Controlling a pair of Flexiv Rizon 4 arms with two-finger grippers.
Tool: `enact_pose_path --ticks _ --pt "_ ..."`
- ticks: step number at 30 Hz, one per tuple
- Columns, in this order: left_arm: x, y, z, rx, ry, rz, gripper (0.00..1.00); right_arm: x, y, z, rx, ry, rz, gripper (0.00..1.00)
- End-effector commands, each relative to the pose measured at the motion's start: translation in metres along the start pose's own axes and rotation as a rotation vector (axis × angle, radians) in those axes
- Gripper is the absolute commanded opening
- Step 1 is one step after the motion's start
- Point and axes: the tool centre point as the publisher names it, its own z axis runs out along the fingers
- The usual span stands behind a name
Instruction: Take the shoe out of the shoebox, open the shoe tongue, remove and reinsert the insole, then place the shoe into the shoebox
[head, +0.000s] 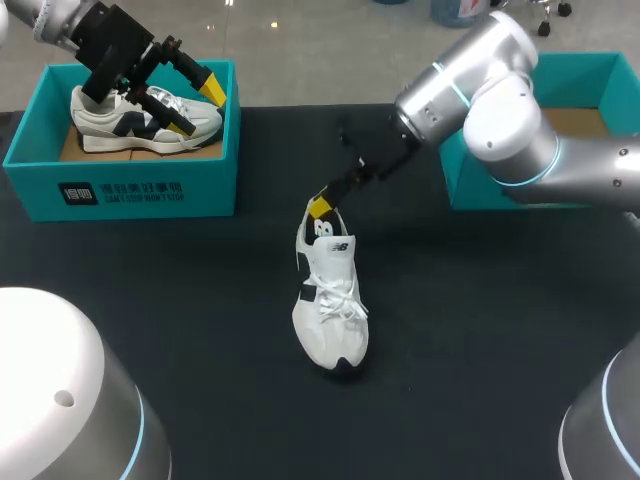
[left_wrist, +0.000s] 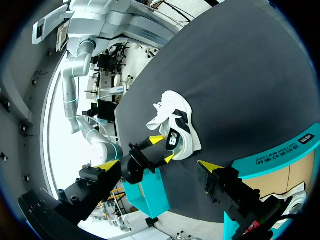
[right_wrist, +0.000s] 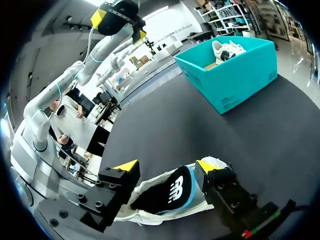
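Right gripper (right_wrist: 166, 165) is spread open at the heel opening of the shoe (head: 330, 300), by the insole; you can read that as work on the insole. You'll find the shoe sole-down in the middle of the table (head: 480, 320), toe away from the gripper. Left gripper (head: 196, 105) hangs spread and empty over the box (head: 130, 190), where a second shoe (head: 110, 125) sits.
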Motion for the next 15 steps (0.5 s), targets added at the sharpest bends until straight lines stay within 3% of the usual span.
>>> enact_pose_path --ticks 1,3,7,8,10,11,15 --pt "0.000 -0.001 -0.001 0.000 0.004 0.000 1.00 0.008 0.004 -0.006 0.008 -0.061 0.046 0.67" --pt "0.000 -0.001 -0.001 0.000 0.004 0.000 1.00 0.006 0.004 -0.009 0.008 -0.116 0.086 0.49" --pt "0.000 -0.001 -0.001 0.000 0.004 0.000 1.00 0.001 0.004 -0.018 -0.033 -0.204 0.153 0.40" --pt "0.000 -0.001 -0.001 0.000 0.004 0.000 1.00 0.000 0.004 -0.020 -0.048 -0.228 0.174 0.33" --pt "0.000 -0.001 -0.001 0.000 0.004 0.000 1.00 -0.001 0.004 -0.024 -0.079 -0.265 0.201 0.16" --pt "0.000 -0.001 -0.001 0.000 0.004 0.000 1.00 -0.001 0.003 -0.026 -0.090 -0.282 0.218 0.00" --pt "0.000 -0.001 -0.001 0.000 0.004 0.000 1.00 -0.002 0.000 -0.028 -0.097 -0.350 0.297 0.00"
